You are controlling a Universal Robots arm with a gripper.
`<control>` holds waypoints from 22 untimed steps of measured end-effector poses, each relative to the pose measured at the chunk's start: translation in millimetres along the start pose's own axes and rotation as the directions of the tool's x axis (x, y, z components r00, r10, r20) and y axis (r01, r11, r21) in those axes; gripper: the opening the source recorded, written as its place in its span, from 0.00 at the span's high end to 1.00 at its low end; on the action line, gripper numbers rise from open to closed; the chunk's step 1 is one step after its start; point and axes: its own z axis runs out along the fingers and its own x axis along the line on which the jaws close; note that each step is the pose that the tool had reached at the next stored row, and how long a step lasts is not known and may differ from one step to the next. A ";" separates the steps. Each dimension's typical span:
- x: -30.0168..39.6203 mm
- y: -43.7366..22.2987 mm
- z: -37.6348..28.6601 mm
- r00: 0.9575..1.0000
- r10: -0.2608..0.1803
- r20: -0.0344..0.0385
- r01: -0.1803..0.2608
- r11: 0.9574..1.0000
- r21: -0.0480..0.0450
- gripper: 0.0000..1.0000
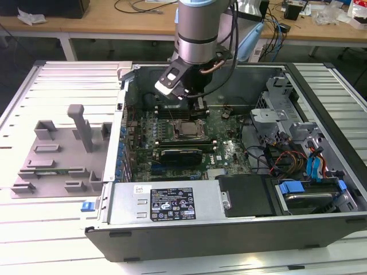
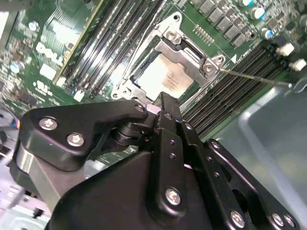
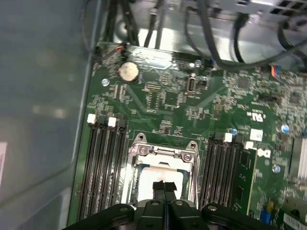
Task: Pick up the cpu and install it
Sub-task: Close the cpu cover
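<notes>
The cpu [image 1: 188,129], a small square chip with a pale silvery top, lies flat inside the socket frame [image 1: 189,137] on the green motherboard of the open computer case. Both wrist views show it in the metal bracket: the cpu [image 2: 165,76] and the cpu [image 3: 156,176]. My gripper [image 1: 198,105] hangs just above the socket, toward its far side. In the first wrist view the gripper [image 3: 164,188] has its two black fingers pressed together over the chip's edge, with nothing between them. The gripper [image 2: 160,101] also covers one edge of the socket in the second wrist view.
Memory slots [image 3: 103,167] flank the socket on both sides. A thin metal socket lever [image 2: 254,76] sticks out sideways. A long black card [image 1: 180,153] lies in front of the socket. Cables and drive cages [image 1: 287,143] fill the exterior view's right. A grey tray [image 1: 57,154] sits outside the case.
</notes>
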 end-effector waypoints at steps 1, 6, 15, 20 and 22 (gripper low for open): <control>0.0 0.0 0.0 1.000 -0.026 -0.001 0.026 1.000 0.000 0.89; 0.0 0.0 0.2 0.985 -0.170 -0.007 0.170 0.986 -0.002 0.89; 0.0 0.0 0.6 0.891 -0.453 -0.017 0.453 0.892 -0.008 0.89; 0.0 0.0 1.0 0.810 -0.586 -0.022 0.586 0.811 -0.013 0.89; 0.0 -0.1 1.2 0.771 -0.637 -0.023 0.636 0.771 -0.015 0.89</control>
